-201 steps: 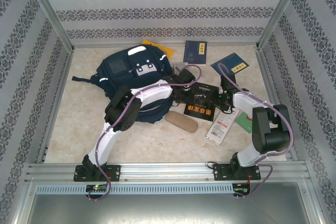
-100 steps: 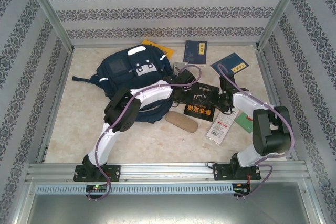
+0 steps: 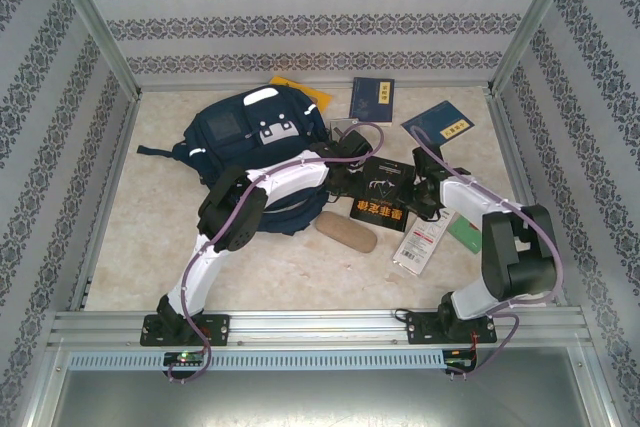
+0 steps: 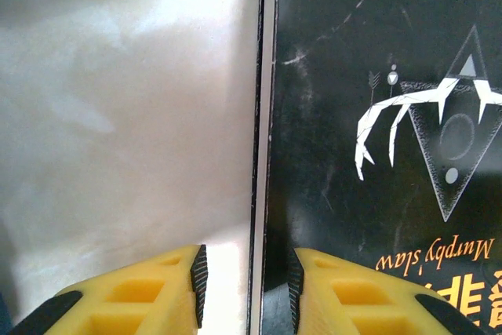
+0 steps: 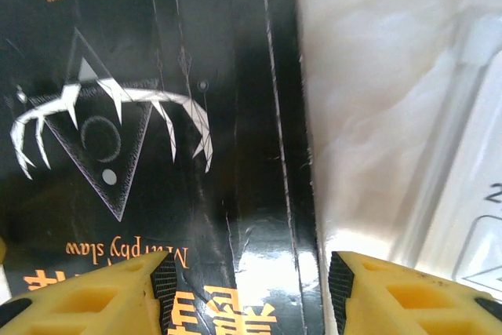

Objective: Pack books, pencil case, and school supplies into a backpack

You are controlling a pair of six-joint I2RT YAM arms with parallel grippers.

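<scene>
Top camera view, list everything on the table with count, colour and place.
backpack: one, navy, far left.
yellow book: one, yellow, peeking out behind the backpack.
navy books: two, navy with pale labels, far side; the second lies further right.
grey box: one, grey, mostly hidden beside the backpack.
black book: one, black with gold lettering, centre.
pencil case: one, tan, nearer than the black book.
white packet: one, white with red print, right of the pencil case.
green item: one, green, by the right arm.
left jaws: yellow, open, astride the black book's left edge.
right jaws: yellow, open, astride its right edge.
</scene>
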